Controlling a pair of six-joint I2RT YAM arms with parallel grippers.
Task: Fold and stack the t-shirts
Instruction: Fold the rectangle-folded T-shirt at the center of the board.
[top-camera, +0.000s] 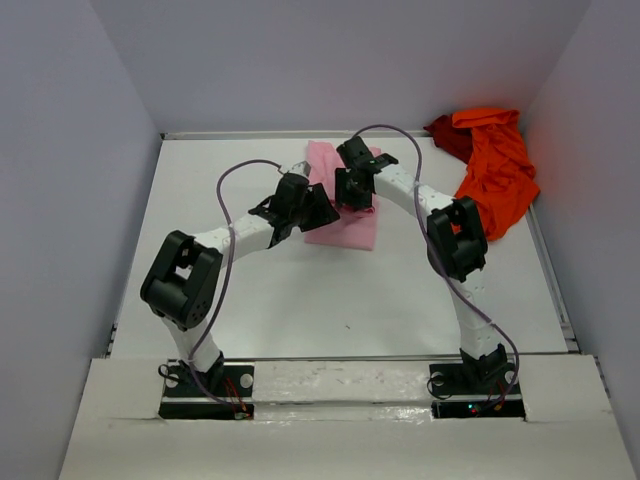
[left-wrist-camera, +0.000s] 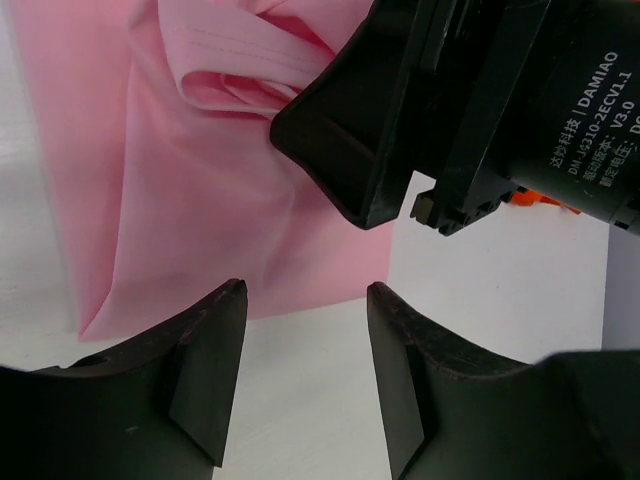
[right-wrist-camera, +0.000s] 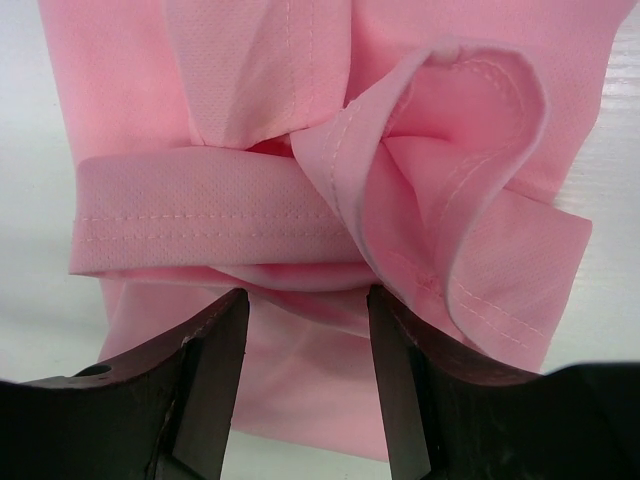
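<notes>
A pink t-shirt (top-camera: 345, 222), partly folded, lies at the table's middle back. My right gripper (top-camera: 352, 205) hangs open just above its bunched sleeve and hem (right-wrist-camera: 330, 190), with nothing between the jaws. My left gripper (top-camera: 322, 212) is open and empty by the shirt's left near edge (left-wrist-camera: 200, 220), over the cloth. An orange t-shirt (top-camera: 495, 165) lies crumpled at the back right corner.
The white table (top-camera: 330, 300) is walled by grey panels on the left, back and right. The right arm's wrist (left-wrist-camera: 480, 110) fills the upper right of the left wrist view, close to the left gripper.
</notes>
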